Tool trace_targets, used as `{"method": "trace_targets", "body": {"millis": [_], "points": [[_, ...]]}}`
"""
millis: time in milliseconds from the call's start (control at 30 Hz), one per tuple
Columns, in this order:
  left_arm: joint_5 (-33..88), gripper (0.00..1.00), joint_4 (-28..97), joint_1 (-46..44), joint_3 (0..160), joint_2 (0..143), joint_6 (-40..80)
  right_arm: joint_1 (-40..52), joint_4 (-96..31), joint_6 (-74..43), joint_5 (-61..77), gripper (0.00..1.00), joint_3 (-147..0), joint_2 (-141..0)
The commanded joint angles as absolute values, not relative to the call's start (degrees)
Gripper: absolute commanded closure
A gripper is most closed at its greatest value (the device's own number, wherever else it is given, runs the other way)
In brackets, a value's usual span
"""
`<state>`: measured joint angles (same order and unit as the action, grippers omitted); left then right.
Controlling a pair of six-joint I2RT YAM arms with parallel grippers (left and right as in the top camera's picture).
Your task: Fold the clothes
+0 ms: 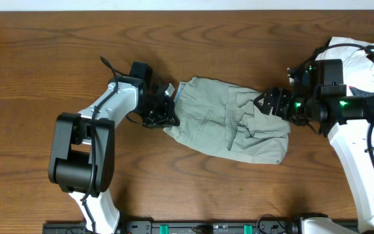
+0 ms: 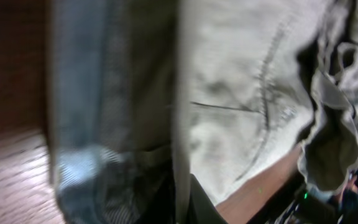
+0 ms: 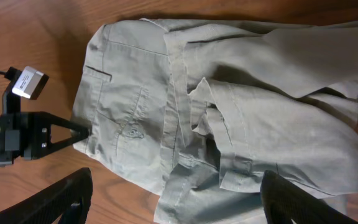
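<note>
The khaki clothes [image 1: 232, 123] lie wrinkled and partly folded on the wooden table, mid-right. My left gripper [image 1: 166, 112] is at their left edge, fingers shut on the hem. In the blurred left wrist view a strip of the fabric [image 2: 241, 93] runs down between the fingers [image 2: 182, 199]. The right wrist view shows the clothes [image 3: 241, 106] with a back pocket and waistband, and the left gripper's tip [image 3: 73, 132] pinching the edge. My right gripper [image 1: 266, 103] hovers over the right part, open wide and empty [image 3: 176, 183].
A heap of white and black garments [image 1: 362, 55] lies at the far right under the right arm. A black rail [image 1: 206, 227] runs along the front edge. Bare wood [image 1: 57, 58] shows to the left and behind.
</note>
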<state>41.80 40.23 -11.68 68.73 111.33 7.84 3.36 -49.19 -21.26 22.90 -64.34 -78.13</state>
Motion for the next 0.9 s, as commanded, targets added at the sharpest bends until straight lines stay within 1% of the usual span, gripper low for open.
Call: {"method": "trace_targets", "body": {"millis": [0,67,200,367,633,867], "points": [[38.28,0.94,40.38,-11.18,68.49,112.14,17.19,2.96,-49.76,-19.64,22.90,0.16,-64.49,-77.47],[37.63,0.94,40.34,-11.05,68.45,112.14,21.93,2.96,-50.02,-19.62,22.90,0.16,-64.49,-77.47],[32.21,0.94,40.34,-10.92,68.45,112.14,32.23,2.96,-50.39,-19.59,22.90,0.16,-64.49,-77.47],[32.14,0.94,39.48,-10.90,67.09,112.07,40.38,2.96,-51.59,-18.79,22.85,0.17,-64.49,-77.47],[36.03,0.94,37.98,-10.90,63.07,110.32,45.87,2.96,-52.34,-21.06,18.59,0.18,-64.49,-77.47],[37.04,0.94,36.80,-11.73,59.79,102.67,52.36,2.96,-54.50,-23.99,17.65,0.19,-64.40,-77.52]]}}
